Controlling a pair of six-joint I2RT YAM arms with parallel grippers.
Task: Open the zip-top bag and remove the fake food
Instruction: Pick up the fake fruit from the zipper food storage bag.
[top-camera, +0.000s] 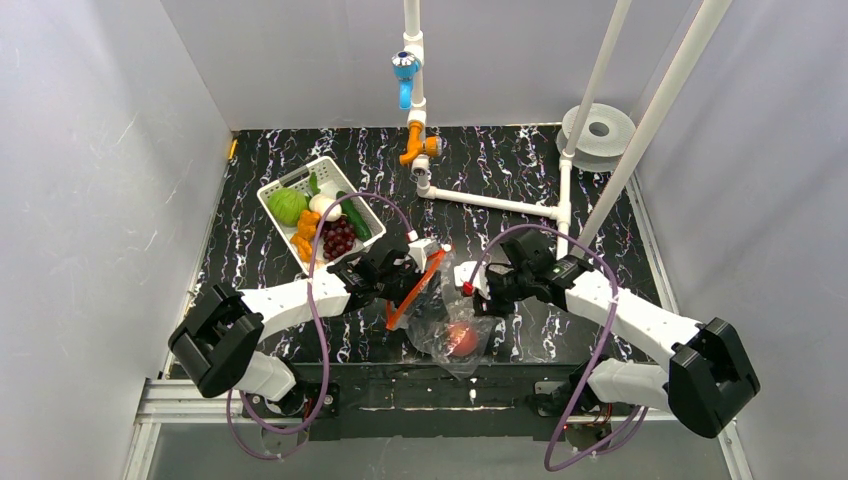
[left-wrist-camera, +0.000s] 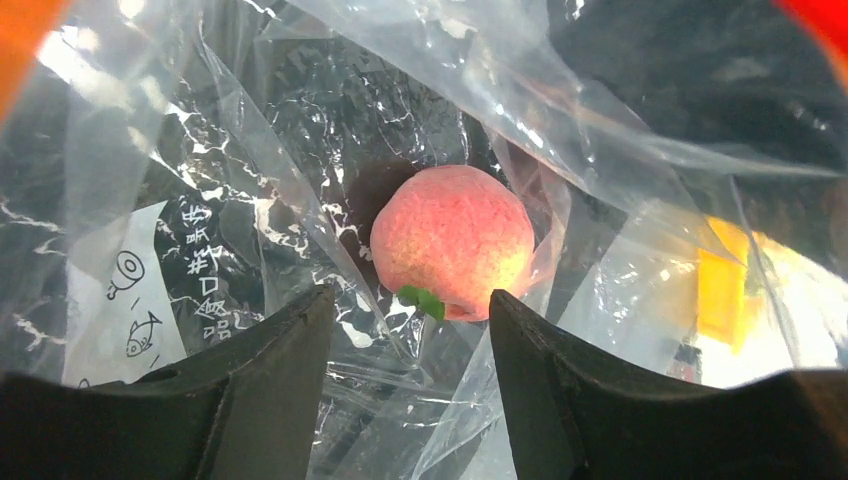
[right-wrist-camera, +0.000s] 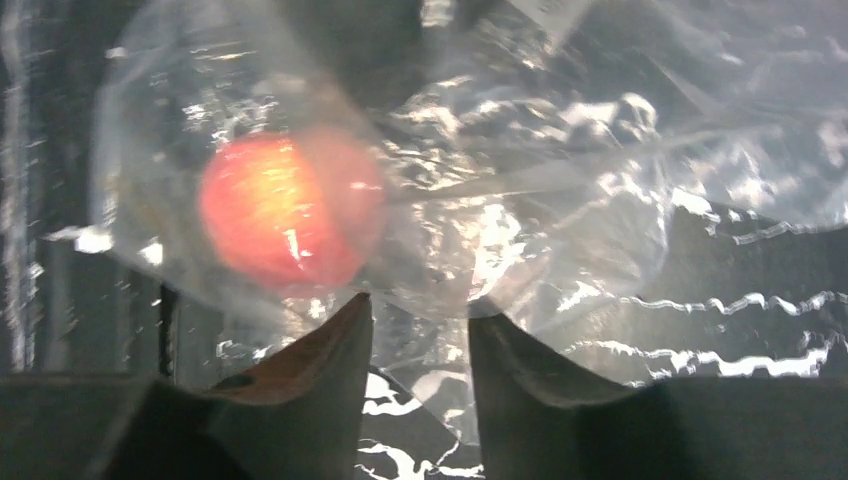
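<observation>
Two grippers up close: left gripper (left-wrist-camera: 410, 300) has its fingers spread, bag film in the gap; right gripper (right-wrist-camera: 418, 305) is also spread, film between its tips. We count one zip-top bag (top-camera: 430, 322) between them near the table's (top-camera: 500, 170) front edge, with one peach (left-wrist-camera: 452, 240) inside. One basket (top-camera: 285, 183) back-left holds one grape bunch (top-camera: 338, 238), one green vegetable (top-camera: 287, 206), one cucumber (top-camera: 355, 215) and one white piece (top-camera: 325, 203).

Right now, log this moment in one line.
pink-red toy peach inside clear crinkly zip-top bag | left gripper open, facing peach | right gripper open | other toys in white slotted basket
</observation>
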